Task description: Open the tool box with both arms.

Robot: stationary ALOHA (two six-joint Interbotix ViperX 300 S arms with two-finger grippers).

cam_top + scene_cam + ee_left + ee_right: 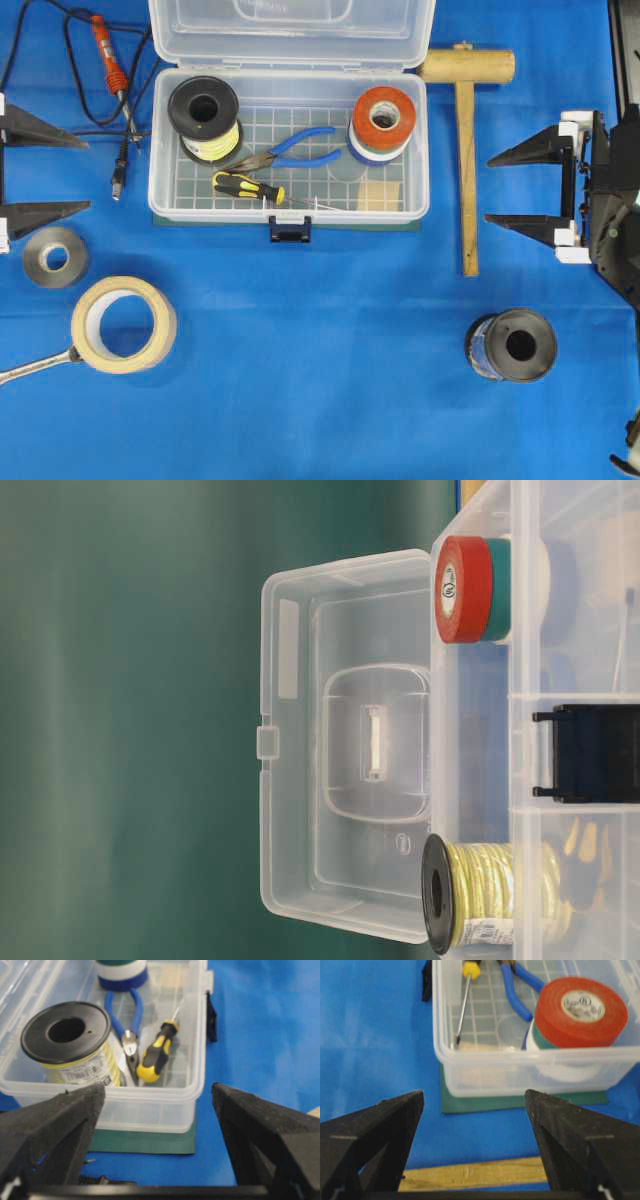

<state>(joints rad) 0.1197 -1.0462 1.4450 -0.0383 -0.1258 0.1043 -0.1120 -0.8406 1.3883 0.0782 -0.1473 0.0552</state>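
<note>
Lid thrown back, the tool box sits open at the far middle of the blue counter. Overhead, the left hand and right hand flank it, both spread wide and empty. Only the table-level view shows the whole handle recess inside the lid; wrist views reveal the green base.

Overhead straight down, wrist views facing tool box ends

Round white core label on the red tape roll with print too small to read, barcode sticker on the yellow wire spool illegible, no other text readable
</note>
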